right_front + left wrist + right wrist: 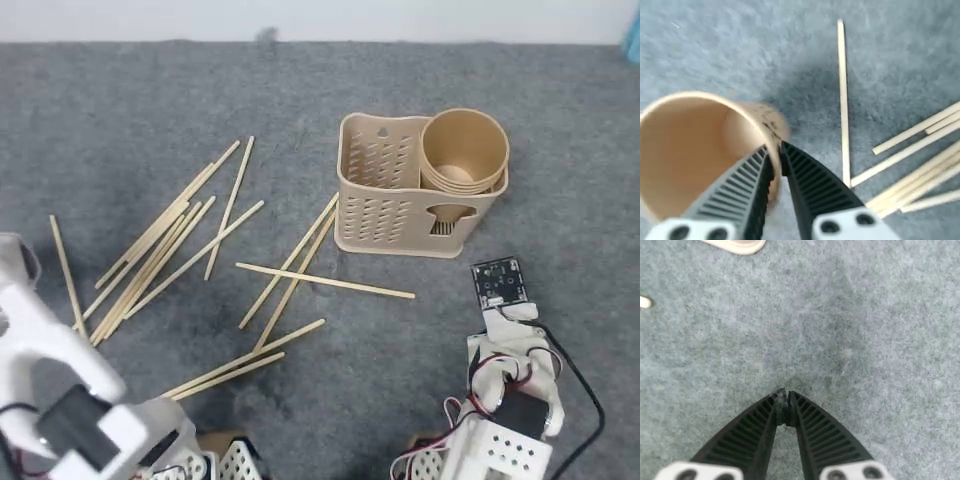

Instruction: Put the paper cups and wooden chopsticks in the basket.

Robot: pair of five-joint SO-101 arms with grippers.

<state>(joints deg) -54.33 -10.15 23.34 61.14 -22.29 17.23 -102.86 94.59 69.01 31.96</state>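
- Left jaws: clenched on rim of paper cup (685,150).
- Right jaws: clenched, empty, over grey carpet (865,315).
- Basket (385,215): holds stacked cups (465,150).
- Wooden chopsticks (325,281): scattered beside basket.

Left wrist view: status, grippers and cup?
Left gripper shut on paper cup rim. Right gripper shut, empty, over carpet. Stacked cups in basket; chopsticks scattered on carpet beside it.

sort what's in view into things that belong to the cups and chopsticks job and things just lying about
Part of the job:
basket
stack of paper cups inside it
paper cup pinched by the left gripper
loose wooden chopsticks

Just there:
grey carpet
right gripper, shut, holding nothing
blue object at the far edge, too cropped to identify
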